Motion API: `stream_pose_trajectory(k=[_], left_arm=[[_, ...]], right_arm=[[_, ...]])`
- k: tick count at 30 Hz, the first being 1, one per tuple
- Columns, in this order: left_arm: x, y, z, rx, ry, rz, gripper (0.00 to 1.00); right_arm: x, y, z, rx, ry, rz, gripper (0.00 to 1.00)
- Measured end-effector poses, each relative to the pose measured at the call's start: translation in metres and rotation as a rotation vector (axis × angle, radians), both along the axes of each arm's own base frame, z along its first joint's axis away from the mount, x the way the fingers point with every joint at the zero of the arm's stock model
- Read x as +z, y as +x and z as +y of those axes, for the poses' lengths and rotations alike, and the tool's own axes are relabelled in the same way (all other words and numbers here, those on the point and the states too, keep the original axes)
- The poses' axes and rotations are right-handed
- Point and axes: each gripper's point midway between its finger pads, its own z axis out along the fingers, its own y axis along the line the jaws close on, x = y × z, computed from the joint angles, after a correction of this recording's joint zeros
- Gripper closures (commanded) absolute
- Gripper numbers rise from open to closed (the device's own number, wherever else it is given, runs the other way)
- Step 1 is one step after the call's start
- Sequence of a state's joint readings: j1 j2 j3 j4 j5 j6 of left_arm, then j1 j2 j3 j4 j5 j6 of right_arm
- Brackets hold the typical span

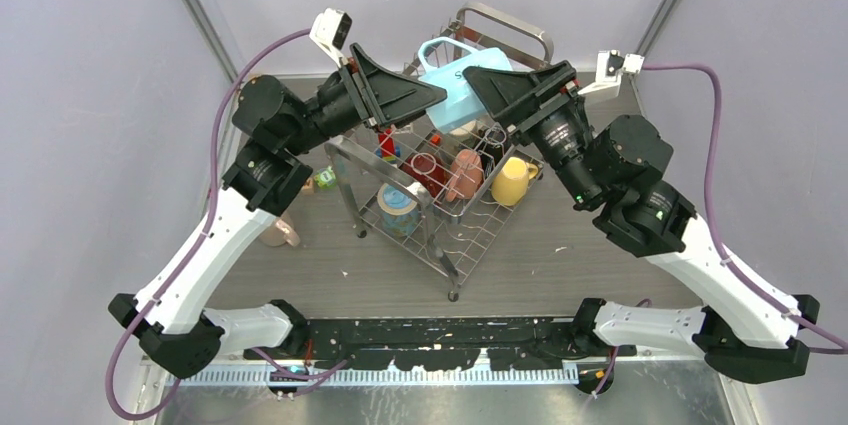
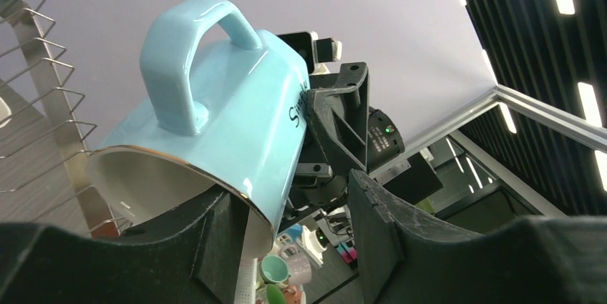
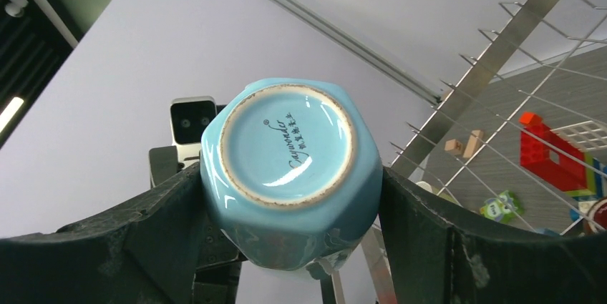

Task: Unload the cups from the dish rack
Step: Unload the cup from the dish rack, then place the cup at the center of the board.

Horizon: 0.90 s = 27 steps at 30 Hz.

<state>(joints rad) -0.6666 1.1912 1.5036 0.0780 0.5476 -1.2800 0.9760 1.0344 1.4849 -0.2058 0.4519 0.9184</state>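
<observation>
Right gripper (image 1: 490,85): clamped wide on the light blue mug (image 1: 455,85), held in the air above the far half of the dish rack (image 1: 480,235). Right wrist view: both fingers (image 3: 172,225) press against opposite sides of the mug's lower body, with its stamped base facing the camera.

Left gripper (image 2: 293,211): meets the same mug from the other side, also above the dish rack. Jaws are partly open and straddle the rim wall. One finger (image 2: 215,247) sits at the mouth, just under the gold-edged rim. The other finger stands clear of the outer wall with a visible gap, so there is no closed grip on this side.

Mug attitude: tipped on its side, mouth toward the left gripper, base toward the right gripper, handle up.

Inside the dish rack, below the held mug:
- pink mug (image 1: 463,173) and dark red mug (image 1: 425,167), near the middle.
- banded mug (image 1: 398,207), at the near-left wall.
- yellow mug (image 1: 510,180), by the right wall.

Outside the dish rack, to its left, one pale mug (image 1: 280,233) lies on the table (image 1: 560,275).
</observation>
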Motion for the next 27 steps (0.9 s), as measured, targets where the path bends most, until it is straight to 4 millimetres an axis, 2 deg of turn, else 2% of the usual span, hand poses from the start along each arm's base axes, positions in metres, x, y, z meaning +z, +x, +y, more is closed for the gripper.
stream_pose_trajectory(k=[9,13,16,18,19,23,24,27], left_arm=[[0.001,0.000,-0.001,-0.019,-0.027,0.026,0.64],[-0.001,0.001,-0.002,-0.019,-0.024,0.030,0.79],[-0.004,0.004,-0.004,-0.017,-0.016,0.035,0.99],[-0.002,0.004,-0.004,-0.011,-0.022,0.023,1.00],[-0.002,0.004,-0.004,-0.011,-0.022,0.021,1.00],[-0.001,0.006,-0.003,0.006,-0.016,0.000,1.00],[-0.002,0.006,-0.003,0.011,-0.014,-0.004,1.00],[-0.001,0.007,-0.002,0.027,-0.007,-0.011,1.00]], right_arm=[[0.000,0.003,0.013,0.028,0.082,-0.024,0.98],[0.002,0.004,0.016,0.040,0.106,-0.027,0.98],[0.002,0.004,0.018,0.045,0.124,-0.025,0.98],[0.003,0.004,0.018,0.051,0.147,-0.014,0.94],[0.003,0.004,0.019,0.053,0.153,-0.010,0.84],[0.002,0.005,0.019,0.054,0.162,-0.008,0.29],[0.002,0.005,0.019,0.055,0.163,-0.009,0.19],[0.002,0.005,0.020,0.058,0.162,-0.011,0.01]])
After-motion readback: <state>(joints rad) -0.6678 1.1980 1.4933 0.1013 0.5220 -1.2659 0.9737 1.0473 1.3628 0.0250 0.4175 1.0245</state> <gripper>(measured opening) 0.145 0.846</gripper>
